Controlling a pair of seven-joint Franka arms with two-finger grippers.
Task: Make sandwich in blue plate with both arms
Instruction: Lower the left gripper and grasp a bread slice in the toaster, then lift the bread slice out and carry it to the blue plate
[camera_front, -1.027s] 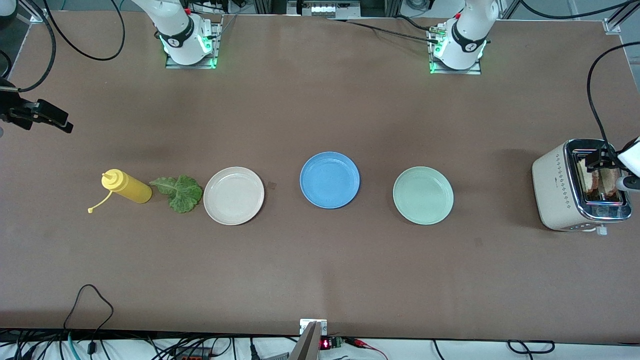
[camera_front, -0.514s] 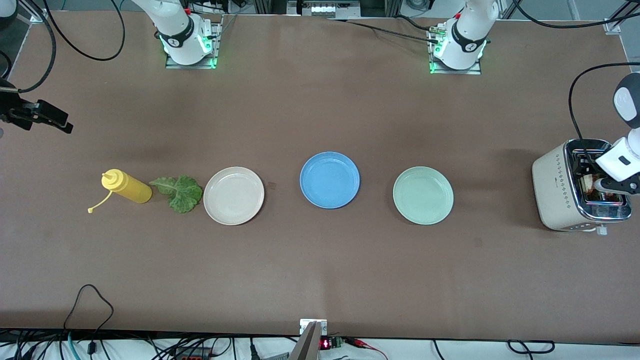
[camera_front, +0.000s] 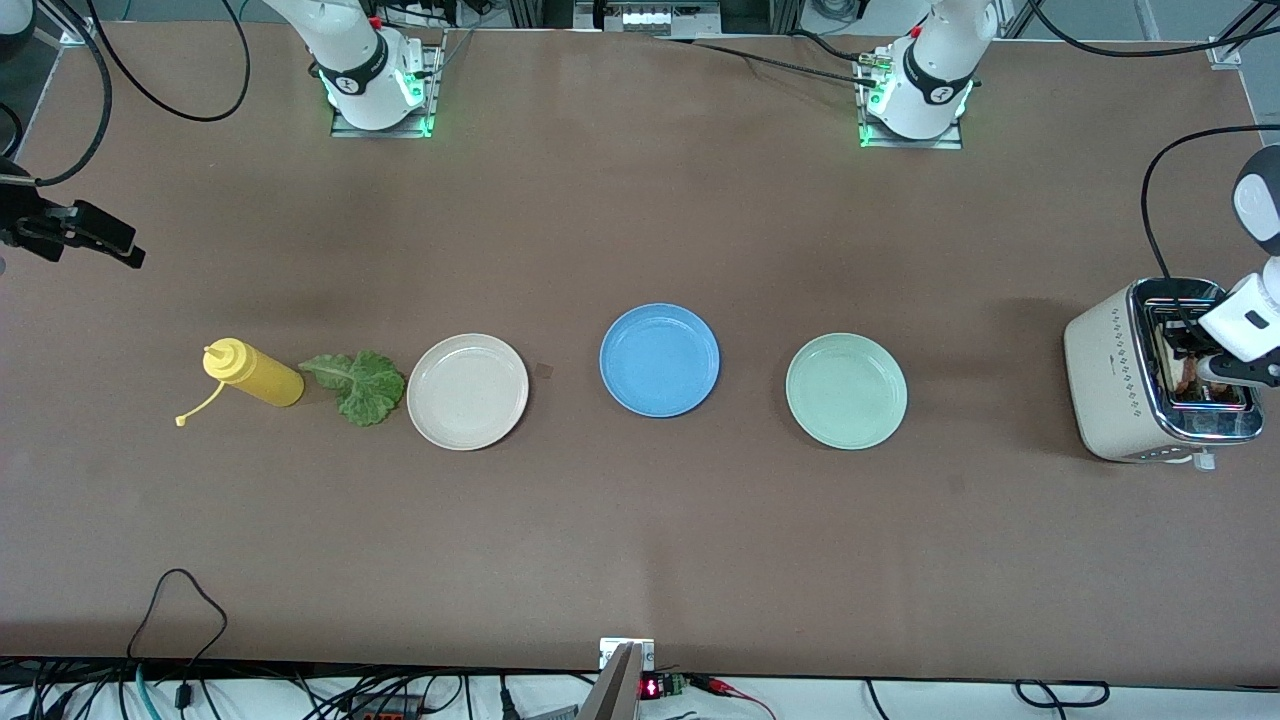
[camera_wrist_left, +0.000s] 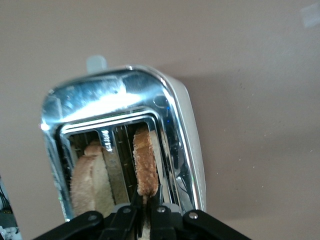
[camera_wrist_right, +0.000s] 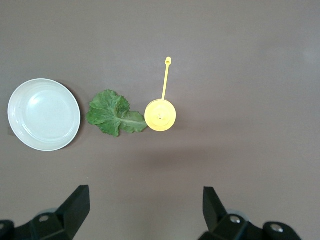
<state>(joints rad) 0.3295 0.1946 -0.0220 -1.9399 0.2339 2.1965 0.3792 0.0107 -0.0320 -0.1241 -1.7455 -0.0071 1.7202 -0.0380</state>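
I have the left gripper (camera_wrist_left: 145, 212) down over the toaster (camera_front: 1110, 375), which stands at the left arm's end of the table. In the left wrist view its fingers are pinched together on the top edge of one bread slice (camera_wrist_left: 146, 167), the browned one standing upright in the slot nearest the toaster's outer wall. A second bread slice (camera_wrist_left: 90, 182) sits in the neighbouring slot, paler, and nothing touches it. From the front camera the gripper itself is mostly hidden by the white wrist above the toaster's chrome top.

The blue plate (camera_front: 659, 359) lies bare near the middle of the table, well apart from the toaster, with the pale green plate (camera_front: 846, 391) between the two. Toward the right arm's end come the beige plate (camera_front: 467, 391), then the lettuce leaf (camera_front: 358, 384) just beside it, then the yellow squeeze bottle (camera_front: 252, 373) touching the leaf, its cap dangling on a strap.

The right gripper (camera_wrist_right: 145, 212) waits high above the table at the right arm's end, its fingers (camera_wrist_right: 75, 207) spread wide with nothing between them. Its wrist camera looks straight down on the bottle, the leaf and the beige plate.
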